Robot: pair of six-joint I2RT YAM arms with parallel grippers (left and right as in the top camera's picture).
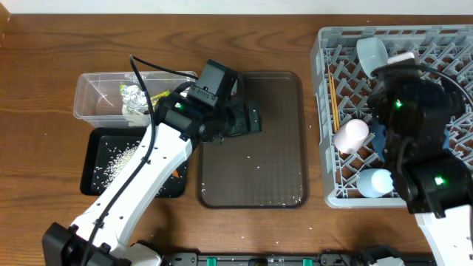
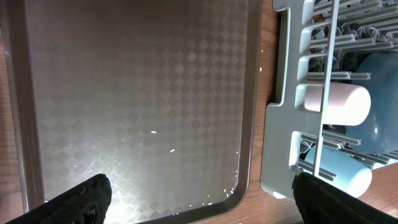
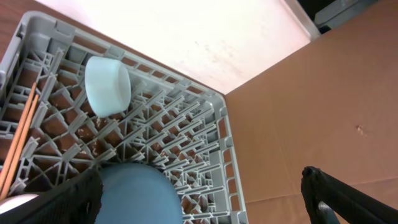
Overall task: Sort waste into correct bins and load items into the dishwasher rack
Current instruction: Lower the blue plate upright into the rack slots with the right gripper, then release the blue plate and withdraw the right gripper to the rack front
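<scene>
Hovering left fingers [image 2: 84,198] over tray [image 2: 137,93], rack [image 2: 280,118] seemingly loaded

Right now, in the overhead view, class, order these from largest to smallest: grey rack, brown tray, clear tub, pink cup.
1. grey rack, though cut off at the frame edge
2. brown tray
3. clear tub
4. pink cup

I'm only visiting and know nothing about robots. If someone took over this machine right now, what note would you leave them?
Left end effector: open, empty, over the brown tray.
Right end effector: open, empty, over the dishwasher rack.
Done: foil wrapper in the clear tub; rice and carrot in the black tub; chopsticks, pink cup, light blue cup, bowl and blue plate in the rack.
Left: a few stray grains on the tray, it seems.
</scene>
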